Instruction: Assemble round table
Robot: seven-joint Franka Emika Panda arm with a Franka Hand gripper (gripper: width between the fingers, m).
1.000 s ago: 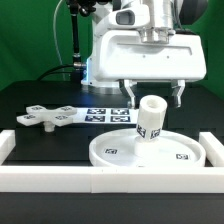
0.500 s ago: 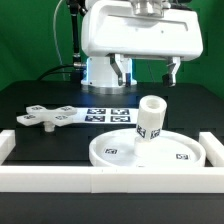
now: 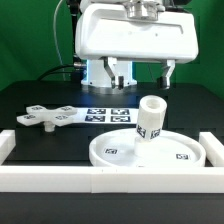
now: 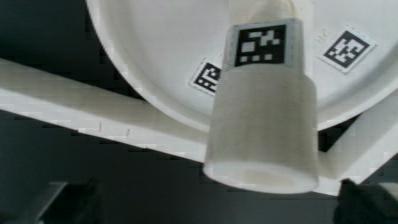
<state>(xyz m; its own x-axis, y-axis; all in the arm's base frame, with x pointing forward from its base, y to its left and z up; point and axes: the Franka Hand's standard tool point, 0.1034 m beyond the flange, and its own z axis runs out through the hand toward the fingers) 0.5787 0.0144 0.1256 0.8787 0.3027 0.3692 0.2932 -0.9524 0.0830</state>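
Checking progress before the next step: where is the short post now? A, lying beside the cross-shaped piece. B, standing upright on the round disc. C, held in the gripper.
B: the post stands upright on the round disc, with the open gripper above, apart from it.

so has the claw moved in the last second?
Yes. The claw has risen away from the post, which stands unmoved on the disc, and has shifted slightly toward the exterior view's left.

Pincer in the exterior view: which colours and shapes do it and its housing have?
The pincer has two short greyish fingers, set under a wide, boxy white housing with rounded corners. No markings or cables show on it.
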